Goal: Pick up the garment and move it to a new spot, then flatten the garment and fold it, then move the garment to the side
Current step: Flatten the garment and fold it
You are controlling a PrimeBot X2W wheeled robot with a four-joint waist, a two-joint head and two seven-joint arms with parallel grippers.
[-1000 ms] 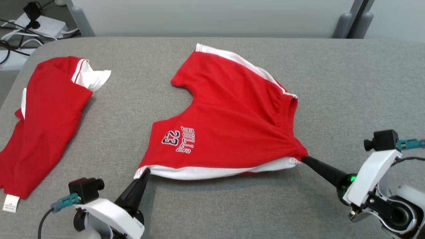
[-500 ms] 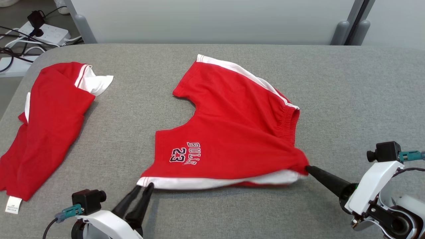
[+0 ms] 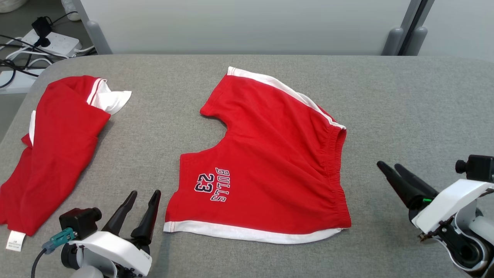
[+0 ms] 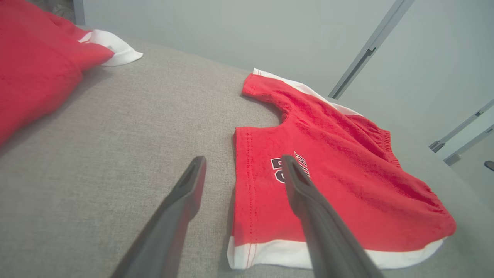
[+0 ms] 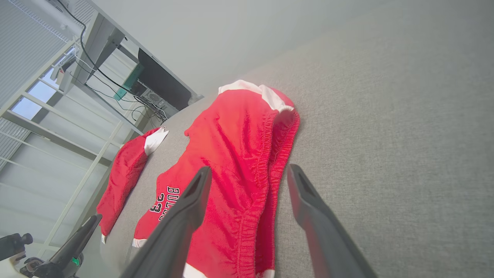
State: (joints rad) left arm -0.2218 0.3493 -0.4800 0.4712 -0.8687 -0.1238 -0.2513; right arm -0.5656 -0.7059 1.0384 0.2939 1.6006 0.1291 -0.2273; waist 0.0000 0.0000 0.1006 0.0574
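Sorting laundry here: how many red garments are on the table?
2. The red shorts lie spread in the middle of the grey table; a second red garment lies bunched near its left edge. Something could be hidden under either.

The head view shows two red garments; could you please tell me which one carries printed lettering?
The red shorts in the middle: they read BULLS 23 on one leg. The bunched red garment at the left is plain red and white.

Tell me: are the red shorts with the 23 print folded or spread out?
Spread out. The red shorts lie open on the grey table, both legs showing side by side, nothing folded over.
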